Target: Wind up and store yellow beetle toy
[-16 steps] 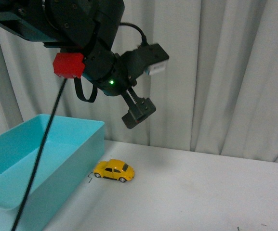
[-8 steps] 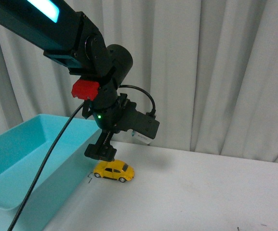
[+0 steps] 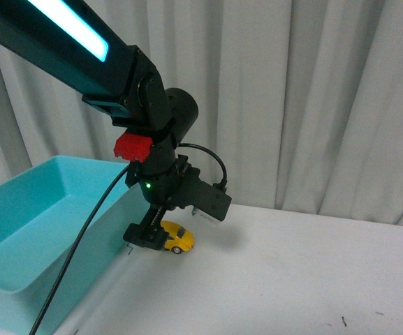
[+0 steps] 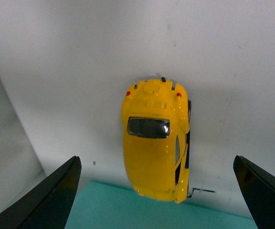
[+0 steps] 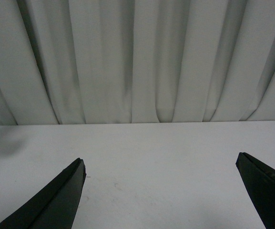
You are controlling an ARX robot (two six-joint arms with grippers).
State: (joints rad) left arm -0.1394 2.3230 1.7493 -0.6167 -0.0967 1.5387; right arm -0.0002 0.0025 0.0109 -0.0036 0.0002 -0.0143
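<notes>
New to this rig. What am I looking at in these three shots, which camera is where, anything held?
A robot with two arms, each ending in a two-finger gripper. The front view is from a camera on its body: the left arm reaches down over a yellow beetle toy on a white table, beside a turquoise bin. The left wrist view looks down from that arm: the left gripper is open, fingers either side of the toy, not touching it. The right wrist view shows the right gripper open above the table, facing a curtain. Nothing is held.
</notes>
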